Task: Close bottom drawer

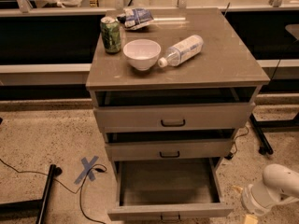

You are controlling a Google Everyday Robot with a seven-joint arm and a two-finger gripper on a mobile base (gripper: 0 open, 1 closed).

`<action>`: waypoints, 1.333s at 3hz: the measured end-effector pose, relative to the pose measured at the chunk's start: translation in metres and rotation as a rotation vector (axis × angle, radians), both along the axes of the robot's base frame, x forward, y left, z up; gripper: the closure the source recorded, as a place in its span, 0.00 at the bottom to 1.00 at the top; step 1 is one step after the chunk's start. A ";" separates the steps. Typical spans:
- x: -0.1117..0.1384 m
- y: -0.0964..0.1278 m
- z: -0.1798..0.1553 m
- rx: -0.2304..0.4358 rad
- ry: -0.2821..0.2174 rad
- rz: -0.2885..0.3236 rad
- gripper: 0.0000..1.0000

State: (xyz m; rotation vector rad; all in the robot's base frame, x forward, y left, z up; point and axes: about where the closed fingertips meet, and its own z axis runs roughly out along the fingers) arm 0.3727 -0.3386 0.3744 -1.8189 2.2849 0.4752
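Bottom drawer (168, 185), wide shallow grey tray, fully out; gripper (251, 217) near its right corner.
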 end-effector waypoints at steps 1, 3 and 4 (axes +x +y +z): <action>0.000 0.004 -0.026 0.017 0.049 0.040 0.00; -0.044 0.030 -0.152 0.087 0.153 0.050 0.50; -0.047 0.040 -0.178 0.117 0.142 0.042 0.73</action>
